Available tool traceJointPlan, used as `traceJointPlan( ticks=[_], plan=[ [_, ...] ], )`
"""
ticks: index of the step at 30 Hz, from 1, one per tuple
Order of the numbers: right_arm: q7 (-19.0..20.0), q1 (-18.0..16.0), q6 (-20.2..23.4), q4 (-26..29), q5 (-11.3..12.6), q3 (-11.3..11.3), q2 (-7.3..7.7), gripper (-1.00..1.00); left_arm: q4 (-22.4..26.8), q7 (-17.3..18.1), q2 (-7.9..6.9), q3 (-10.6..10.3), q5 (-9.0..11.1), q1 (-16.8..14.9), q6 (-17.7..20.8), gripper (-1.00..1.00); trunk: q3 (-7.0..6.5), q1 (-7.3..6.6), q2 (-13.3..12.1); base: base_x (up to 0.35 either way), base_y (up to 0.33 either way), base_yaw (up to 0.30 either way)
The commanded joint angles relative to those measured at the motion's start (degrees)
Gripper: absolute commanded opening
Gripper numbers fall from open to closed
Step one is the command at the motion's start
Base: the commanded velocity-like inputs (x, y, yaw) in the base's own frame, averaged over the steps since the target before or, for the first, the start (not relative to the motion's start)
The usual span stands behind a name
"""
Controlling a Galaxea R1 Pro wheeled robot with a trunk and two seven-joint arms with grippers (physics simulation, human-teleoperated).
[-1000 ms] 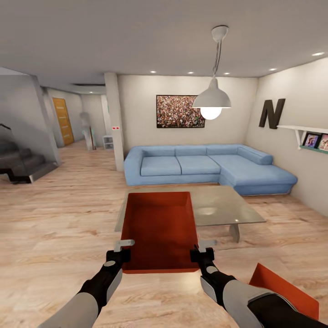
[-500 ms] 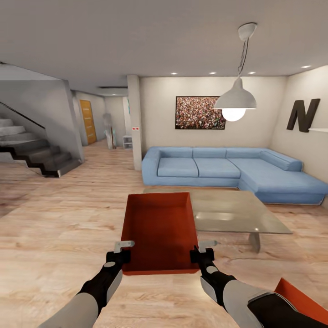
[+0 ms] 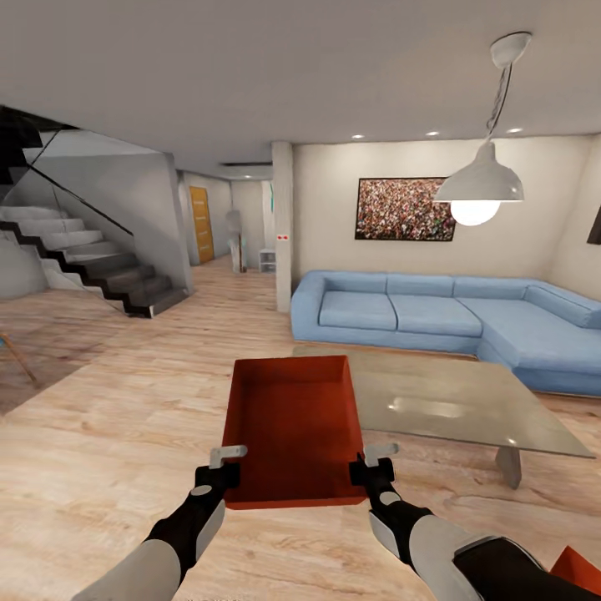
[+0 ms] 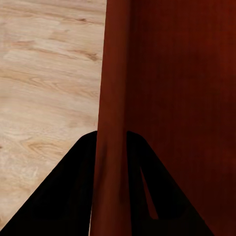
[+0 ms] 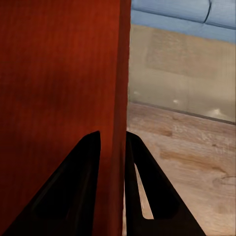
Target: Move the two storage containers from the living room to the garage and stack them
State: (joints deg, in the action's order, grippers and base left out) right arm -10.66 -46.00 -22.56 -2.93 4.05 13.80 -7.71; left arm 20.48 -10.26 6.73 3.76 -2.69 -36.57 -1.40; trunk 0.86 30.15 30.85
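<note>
Held over wood-plank floor (image 3: 108, 434): storage container (image 3: 294, 430), walls pinched by left claw (image 3: 219, 473) and right claw (image 3: 373, 469). Just beyond: glass coffee tabletop (image 3: 451, 401), blue sofa (image 3: 434, 313). Second container (image 3: 580, 570) at right.

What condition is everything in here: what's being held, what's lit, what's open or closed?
Red-orange open-top storage bin: empty, held off the floor.
Left gripper: shut on the bin's left wall.
Right gripper: shut on the bin's right wall.
Second red-orange bin: only a corner visible.
White pendant lamp: lit.
Orange wooden door: closed.
</note>
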Motion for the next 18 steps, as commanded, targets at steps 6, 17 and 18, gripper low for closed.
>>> traceJointPlan(
  ticks=[6,17,18],
  plan=[
    [-0.24,-0.15,-0.47,1.53,0.35,-2.99,-0.05,-1.0,-0.18,-1.16,-0.87,0.37,-0.3,0.01,-0.18,-1.0,-0.08,0.02,0.09,0.0,0.0,0.272],
    [-0.25,-0.15,-0.47,1.53,0.35,-2.99,-0.11,-1.0,-0.18,-1.24,-1.01,0.37,-0.22,0.01,-0.18,-1.0,-0.39,0.02,0.09,0.0,0.0,0.272],
    [-0.25,-0.15,-0.47,1.53,0.35,-2.99,-0.08,-1.0,-0.19,-1.24,-1.01,0.37,-0.21,0.01,-0.18,-1.0,-0.42,0.02,0.09,0.0,0.0,0.272]
  ],
)
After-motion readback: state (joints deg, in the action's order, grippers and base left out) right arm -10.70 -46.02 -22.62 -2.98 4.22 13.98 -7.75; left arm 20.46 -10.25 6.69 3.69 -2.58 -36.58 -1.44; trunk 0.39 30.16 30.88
